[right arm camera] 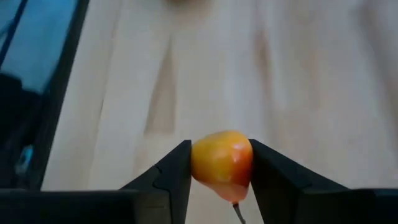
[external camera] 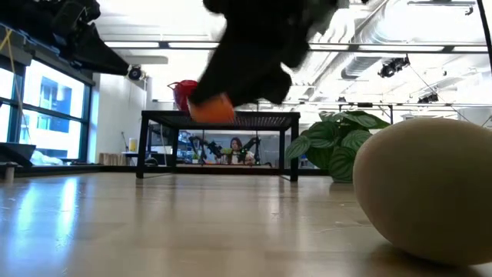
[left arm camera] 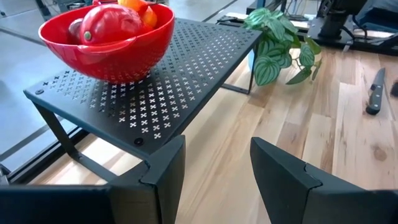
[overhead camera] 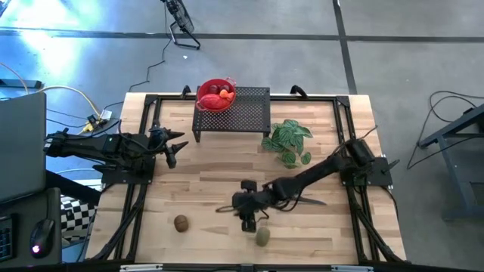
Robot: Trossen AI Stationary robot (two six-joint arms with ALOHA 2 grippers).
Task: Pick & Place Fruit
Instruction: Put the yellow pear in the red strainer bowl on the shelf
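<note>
Right gripper (right arm camera: 219, 163) pinching a small orange fruit (right arm camera: 222, 163) between its fingers above the table (overhead camera: 204, 189), green fruit (overhead camera: 262, 236) just beside it, left gripper (left arm camera: 214, 171) spread, facing the red bowl (left arm camera: 134, 53) on the black rack (left arm camera: 186, 68)

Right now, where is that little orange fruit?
The orange fruit is pinched between the fingers of the right tool, near the table's front middle in the high view, close to the olive-green fruit and the knife.
</note>
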